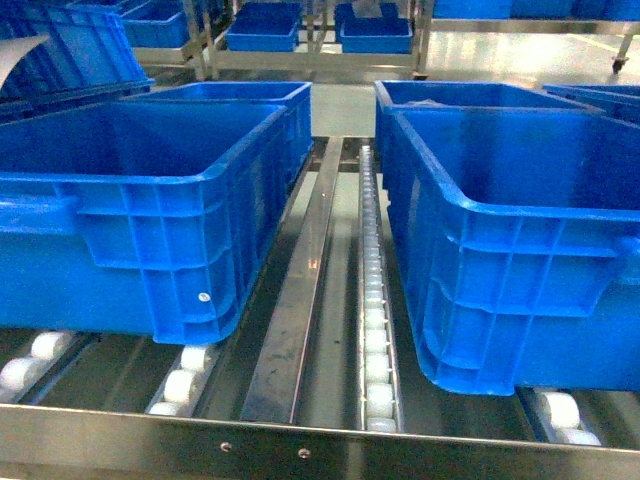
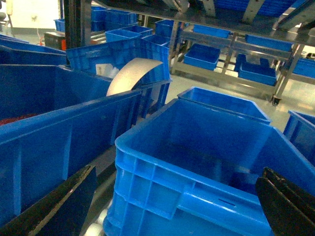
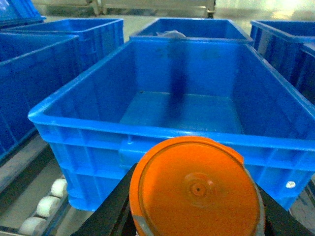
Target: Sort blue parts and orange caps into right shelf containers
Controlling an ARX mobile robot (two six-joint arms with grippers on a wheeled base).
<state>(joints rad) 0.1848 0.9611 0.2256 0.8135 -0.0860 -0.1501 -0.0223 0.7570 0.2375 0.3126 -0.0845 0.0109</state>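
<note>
In the right wrist view an orange cap (image 3: 197,189) fills the bottom middle, its flat round top facing the camera. My right gripper (image 3: 196,212) is shut on it, a black finger on each side. Just beyond it stands a deep blue crate (image 3: 147,130) with a bare floor. In the left wrist view my left gripper (image 2: 172,209) is open and holds nothing. Its black fingers (image 2: 54,206) flank the near corner of another empty blue crate (image 2: 147,182). The head view shows two big crates, left (image 1: 150,190) and right (image 1: 520,225), and neither gripper. No blue parts are in view.
The crates rest on white roller tracks (image 1: 375,330) with a steel rail between them and a steel front edge (image 1: 300,440). More blue crates stand behind (image 1: 230,95) and on far racks (image 1: 375,30). A tilted crate (image 2: 59,132) lies left of my left gripper.
</note>
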